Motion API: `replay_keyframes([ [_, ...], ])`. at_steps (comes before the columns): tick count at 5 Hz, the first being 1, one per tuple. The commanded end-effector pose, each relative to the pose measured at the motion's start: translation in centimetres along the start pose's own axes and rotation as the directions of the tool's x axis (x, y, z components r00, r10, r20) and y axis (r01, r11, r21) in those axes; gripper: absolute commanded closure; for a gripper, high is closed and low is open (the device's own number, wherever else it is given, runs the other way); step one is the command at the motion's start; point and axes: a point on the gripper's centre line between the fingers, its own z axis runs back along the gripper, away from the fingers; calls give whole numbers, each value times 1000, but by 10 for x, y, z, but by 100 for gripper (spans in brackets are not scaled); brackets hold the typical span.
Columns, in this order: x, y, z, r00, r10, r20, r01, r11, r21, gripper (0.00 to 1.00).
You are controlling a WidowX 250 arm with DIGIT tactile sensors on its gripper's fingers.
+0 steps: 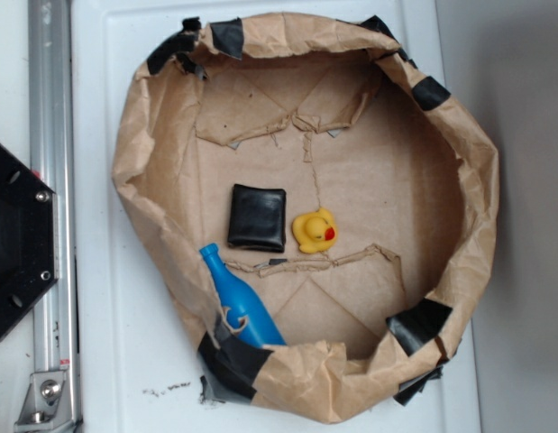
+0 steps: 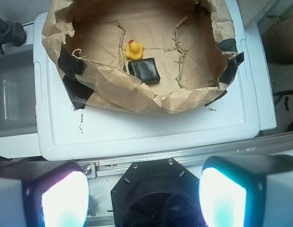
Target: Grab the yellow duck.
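The gripper (image 2: 144,196) hangs wide open, its 2 fingers (image 2: 61,196) holding nothing.

Exterior view. A paper basin (image 1: 152,225) rests on the desk (image 1: 107,361). Inside it, the duck (image 1: 315,230) lies just right of the pouch (image 1: 257,217); the bottle (image 1: 241,300) leans against the near-left wall. The rail (image 1: 51,207) runs along the desk's left side.

A robot test bench in a lab, by the look of it; a white plastic tray (image 1: 107,361) serves as the worktop ahead of the spread jaws, bearing a makeshift bin of crumpled brown paper (image 1: 459,180) patched with black tape (image 1: 421,323) (plainly hand-made); an aluminium rail (image 1: 51,135) and a black hexagonal mount (image 2: 153,189) sit just below the jaws.
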Motion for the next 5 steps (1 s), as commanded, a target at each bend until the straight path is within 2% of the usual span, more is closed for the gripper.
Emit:
replay_keyframes([
  [1,0,0,0,1000,0,0,0,1000,0,0],
  [2,49,9,-22,984,179,18,-180,981,73,0],
  [3,83,16,-53,980,192,46,-196,972,127,0],
  [4,107,28,-95,960,274,52,-278,951,136,0],
  [5,121,42,-128,915,373,155,-380,925,15,0],
])
